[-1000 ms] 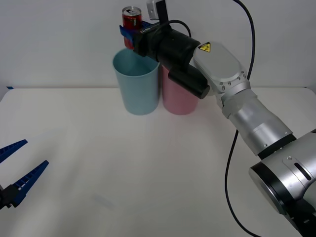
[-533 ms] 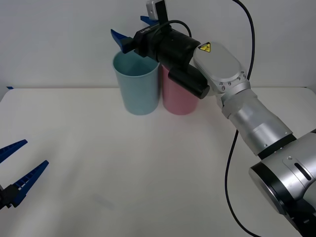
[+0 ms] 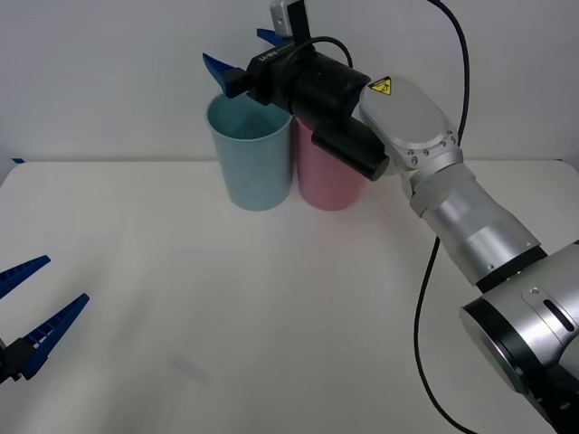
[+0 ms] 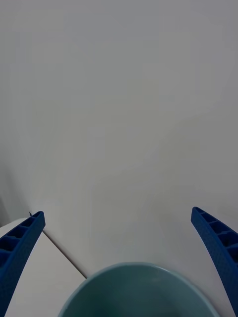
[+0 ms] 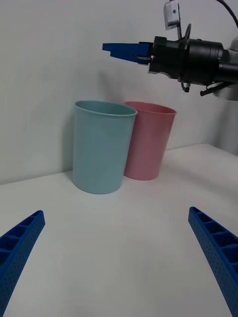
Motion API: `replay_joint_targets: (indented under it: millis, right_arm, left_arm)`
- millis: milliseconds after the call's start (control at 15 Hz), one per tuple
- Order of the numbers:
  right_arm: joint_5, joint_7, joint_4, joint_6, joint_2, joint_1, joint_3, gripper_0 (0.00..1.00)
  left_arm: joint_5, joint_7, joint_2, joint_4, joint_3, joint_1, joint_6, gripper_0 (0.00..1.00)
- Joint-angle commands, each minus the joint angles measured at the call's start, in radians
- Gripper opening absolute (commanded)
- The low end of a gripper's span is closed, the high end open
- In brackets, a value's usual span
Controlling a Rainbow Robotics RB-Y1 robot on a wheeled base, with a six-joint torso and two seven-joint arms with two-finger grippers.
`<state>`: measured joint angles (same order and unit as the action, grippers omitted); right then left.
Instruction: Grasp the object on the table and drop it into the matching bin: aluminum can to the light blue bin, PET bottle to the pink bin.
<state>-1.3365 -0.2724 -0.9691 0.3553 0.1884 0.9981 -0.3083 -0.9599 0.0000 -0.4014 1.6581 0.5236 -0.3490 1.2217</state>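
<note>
Two bins (image 3: 250, 154) stood on the tabletop (image 3: 271, 316); the right claw (image 3: 242, 56) was held spread and empty above the blue one. The can could not be seen, so the drop was judged done. The left claw (image 3: 32, 312) was parked spread, low at the near left.

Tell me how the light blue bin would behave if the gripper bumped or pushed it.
The light blue bin is tall and narrows toward its base, so a high bump would probably tip it. Its smooth plastic on the flat white table would likely slide if pushed low. The pink bin close beside it might brace that side.
</note>
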Motion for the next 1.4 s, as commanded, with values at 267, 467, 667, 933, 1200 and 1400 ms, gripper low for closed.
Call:
replay_joint_targets:
  millis: [267,467,667,933,1200,1400]
  right_arm:
    - [0.008,-0.005,-0.197,0.045,0.074,-0.134,0.000,1.00]
    - [0.020,-0.011,-0.310,0.086,0.132,-0.216,0.000,1.00]
    - [0.037,-0.013,-0.436,0.103,0.197,-0.309,0.000,1.00]
    - [0.094,-0.004,-0.631,0.116,0.312,-0.472,0.000,1.00]
    - [0.169,0.019,-0.838,0.155,0.439,-0.679,0.049,1.00]
    - [0.180,0.039,-0.930,0.284,0.467,-0.825,0.169,1.00]
  left_arm:
    - [0.000,0.000,0.000,0.000,0.000,0.000,0.000,1.00]
    - [0.000,0.000,0.000,0.000,0.000,0.000,0.000,1.00]
    - [0.000,0.000,0.000,0.000,0.000,0.000,0.000,1.00]
    - [0.000,0.000,0.000,0.000,0.000,0.000,0.000,1.00]
    - [0.000,0.000,0.000,0.000,0.000,0.000,0.000,1.00]
    - [0.000,0.000,0.000,0.000,0.000,0.000,0.000,1.00]
